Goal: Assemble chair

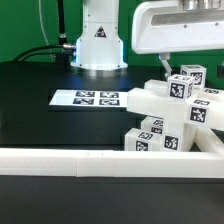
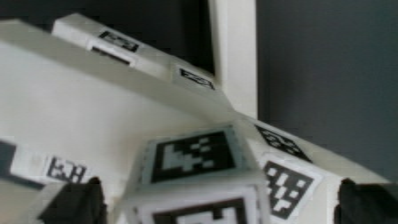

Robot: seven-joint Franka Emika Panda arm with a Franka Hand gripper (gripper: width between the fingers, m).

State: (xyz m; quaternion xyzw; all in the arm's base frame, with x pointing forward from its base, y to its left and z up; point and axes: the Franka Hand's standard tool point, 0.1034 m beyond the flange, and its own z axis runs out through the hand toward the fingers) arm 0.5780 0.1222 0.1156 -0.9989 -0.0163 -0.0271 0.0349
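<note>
The chair's white tagged pieces are stacked at the exterior view's right: a slanted slab, cube-like blocks below it and a tagged cube block on top. My gripper hangs from the white hand just above that top block. In the wrist view the tagged block sits between my two dark fingers, with a gap showing on each side. My gripper is open around the block and not clamped on it. The slab lies beneath.
A long plain white rail runs across the front of the black table and also shows in the wrist view. The marker board lies flat mid-table. The robot base stands at the back.
</note>
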